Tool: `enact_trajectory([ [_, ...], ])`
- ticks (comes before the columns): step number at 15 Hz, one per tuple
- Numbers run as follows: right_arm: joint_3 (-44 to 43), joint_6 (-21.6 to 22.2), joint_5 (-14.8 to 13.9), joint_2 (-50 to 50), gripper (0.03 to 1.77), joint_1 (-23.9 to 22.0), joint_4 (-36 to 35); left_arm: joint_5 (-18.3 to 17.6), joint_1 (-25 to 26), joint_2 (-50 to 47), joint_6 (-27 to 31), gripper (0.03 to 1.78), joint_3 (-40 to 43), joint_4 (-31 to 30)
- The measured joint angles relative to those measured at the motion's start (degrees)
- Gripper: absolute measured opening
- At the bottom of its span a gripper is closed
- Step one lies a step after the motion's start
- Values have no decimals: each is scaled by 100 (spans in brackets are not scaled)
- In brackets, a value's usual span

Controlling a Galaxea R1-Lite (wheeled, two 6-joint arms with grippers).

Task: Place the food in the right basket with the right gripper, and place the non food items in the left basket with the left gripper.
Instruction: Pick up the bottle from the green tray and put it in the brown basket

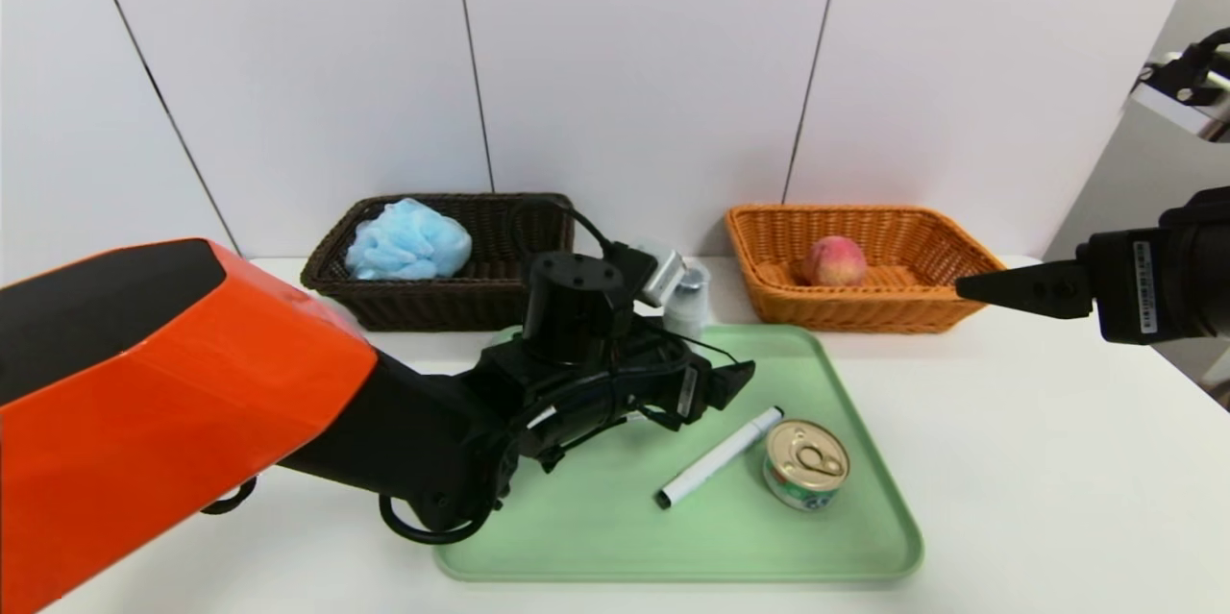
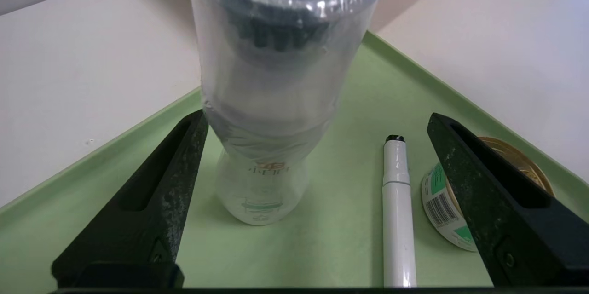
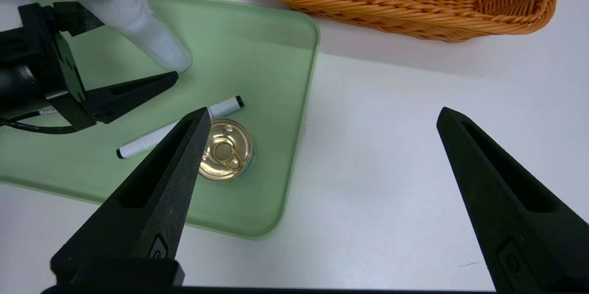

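Left gripper (image 2: 317,202) at slim white bottle with clear cap (image 2: 271,100) on pale green tray (image 1: 865,518).
Jaws apart, bottle and white marker pen (image 2: 398,220) between; right gripper (image 3: 322,197) parked, jaws apart.

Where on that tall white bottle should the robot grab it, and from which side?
Probably around the lower white body of the bottle, below its clear cap, coming in level from the tray's near side. It stands upright and slim, and the left gripper, fingers open, already has one finger beside it, with the marker pen lying between the fingers too.
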Motion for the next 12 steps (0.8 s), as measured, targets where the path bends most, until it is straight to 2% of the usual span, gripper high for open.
enact_trajectory([
  [6,5,-6,-4,-2,169,2,6,13,6,386,-9,169,-432,18],
  [7,5,-5,-6,-2,169,0,6,11,13,416,-11,160,-485,40],
  [9,7,-6,-4,-4,169,0,9,11,16,446,-30,125,-558,46],
  [12,11,-11,-1,-4,169,5,9,11,49,457,-30,88,-581,38],
])
